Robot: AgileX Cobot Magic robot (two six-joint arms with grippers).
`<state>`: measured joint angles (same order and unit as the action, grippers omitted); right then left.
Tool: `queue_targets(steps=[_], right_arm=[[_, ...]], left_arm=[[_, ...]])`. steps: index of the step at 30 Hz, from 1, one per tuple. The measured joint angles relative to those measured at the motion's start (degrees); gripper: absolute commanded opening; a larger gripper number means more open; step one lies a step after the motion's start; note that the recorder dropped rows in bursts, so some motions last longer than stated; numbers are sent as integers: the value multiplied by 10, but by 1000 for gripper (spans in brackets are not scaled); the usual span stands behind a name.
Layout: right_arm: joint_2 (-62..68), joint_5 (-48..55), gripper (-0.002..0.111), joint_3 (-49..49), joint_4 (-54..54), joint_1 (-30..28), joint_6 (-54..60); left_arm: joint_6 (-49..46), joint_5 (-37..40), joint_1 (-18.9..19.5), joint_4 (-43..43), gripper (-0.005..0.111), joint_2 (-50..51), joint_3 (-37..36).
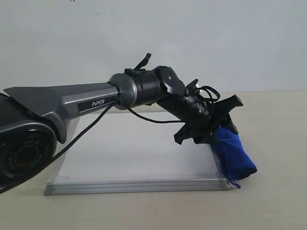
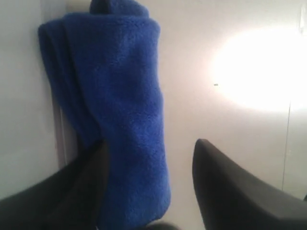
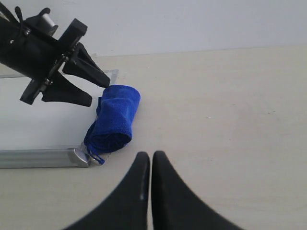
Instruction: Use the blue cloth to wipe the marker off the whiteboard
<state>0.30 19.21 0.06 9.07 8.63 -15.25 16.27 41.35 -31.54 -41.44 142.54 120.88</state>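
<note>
The whiteboard [image 1: 139, 158] lies flat on the table [image 1: 280, 139], set back from the table's far edge, where the wall rises. Its silver frame runs along the near side and ends in a grey corner piece [image 3: 80, 156].

The blue cloth [image 1: 234, 154] is a rolled bundle lying along the frame on the side of the board that faces the right side of the table. Its one end sits at the board's near corner on that side, and the small loop tag [image 3: 97, 158] hangs there beside the corner piece. It overlaps the frame, but I cannot tell how much of it rests on the board and how much on the table.

The left arm reaches across the board from the table's left side. The left claw [image 2: 151, 143] stands half open and points down at the cloth's far end. In the left wrist view the roll lies between the fingers: one finger [image 2: 91, 172] touches its side, and the other stands apart from it with bare surface between. The cloth is not clamped.

The right claw [image 3: 150, 154] hangs over bare table toward the near right. It stands well away from the cloth, its fingers drawn together to a thin slit with nothing between them.
</note>
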Motion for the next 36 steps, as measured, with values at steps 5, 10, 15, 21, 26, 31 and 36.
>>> queue_targets(steps=[5, 10, 15, 21, 26, 31, 36], right_arm=[[0, 0, 1, 0, 0, 0, 0], [0, 0, 1, 0, 0, 0, 0], [0, 0, 1, 0, 0, 0, 0], [0, 0, 1, 0, 0, 0, 0], [0, 0, 1, 0, 0, 0, 0], [0, 0, 1, 0, 0, 0, 0], [0, 0, 1, 0, 0, 0, 0]], left_arm=[[-24, 46, 12, 0, 22, -10, 31], [-101, 54, 12, 0, 4, -41, 37], [-154, 76, 12, 13, 4, -70, 37], [-163, 121, 12, 117, 4, -100, 37], [-163, 167, 12, 211, 4, -121, 37], [-163, 135, -12, 221, 4, -123, 37], [-144, 47, -75, 220, 4, -47, 37]])
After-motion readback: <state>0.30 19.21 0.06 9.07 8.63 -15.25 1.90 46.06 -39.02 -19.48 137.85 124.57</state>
